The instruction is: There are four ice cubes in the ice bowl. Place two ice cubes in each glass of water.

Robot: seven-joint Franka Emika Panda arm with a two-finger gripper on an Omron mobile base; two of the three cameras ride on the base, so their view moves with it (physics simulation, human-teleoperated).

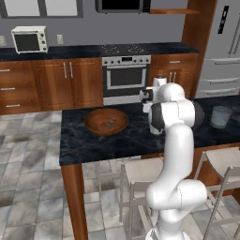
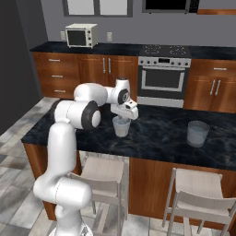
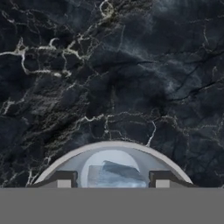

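We hang our tool (image 3: pixel 113 179), fingers apart and empty, right over the small translucent grey-white tumbler (image 2: pixel 121 126) on the dark marble desk (image 3: pixel 109 78), a pale ice cube (image 3: pixel 114 175) below; slippery, light, best pinched on flat faces.

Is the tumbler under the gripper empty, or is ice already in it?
Not empty. In the hand view the small translucent grey-white tumbler holds pale blue-white ice at its bottom, between the open jaws; how many cubes cannot be told.
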